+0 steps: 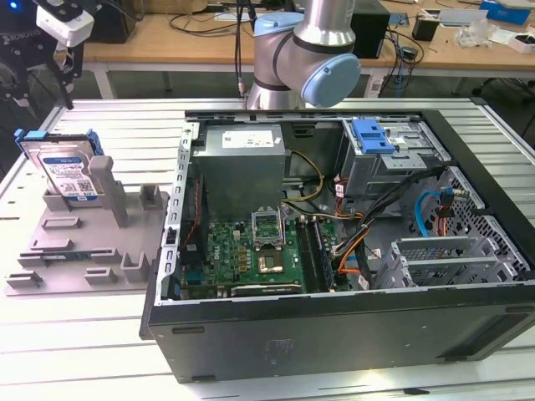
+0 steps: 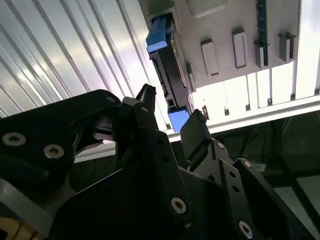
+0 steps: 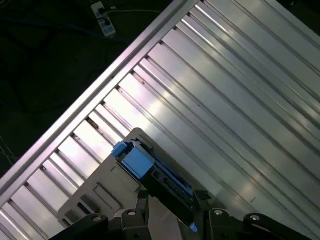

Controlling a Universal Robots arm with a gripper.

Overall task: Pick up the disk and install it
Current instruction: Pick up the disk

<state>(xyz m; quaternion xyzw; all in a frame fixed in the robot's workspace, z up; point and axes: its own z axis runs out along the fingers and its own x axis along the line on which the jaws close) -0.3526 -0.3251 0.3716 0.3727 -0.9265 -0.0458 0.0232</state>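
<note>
The disk is a silver drive with a blue-and-white label in a blue bracket. It stands on edge in a grey holder at the exterior view's left. My gripper hangs above it, a gap apart. In both wrist views I look down on the disk's dark top edge and blue bracket ends. My gripper is open, one black finger on each side of the disk's line, with nothing held.
An open computer case lies to the exterior view's right of the holder. It holds a grey metal box, a motherboard, cables and a drive bay with a blue tab. The ribbed aluminium table runs under everything.
</note>
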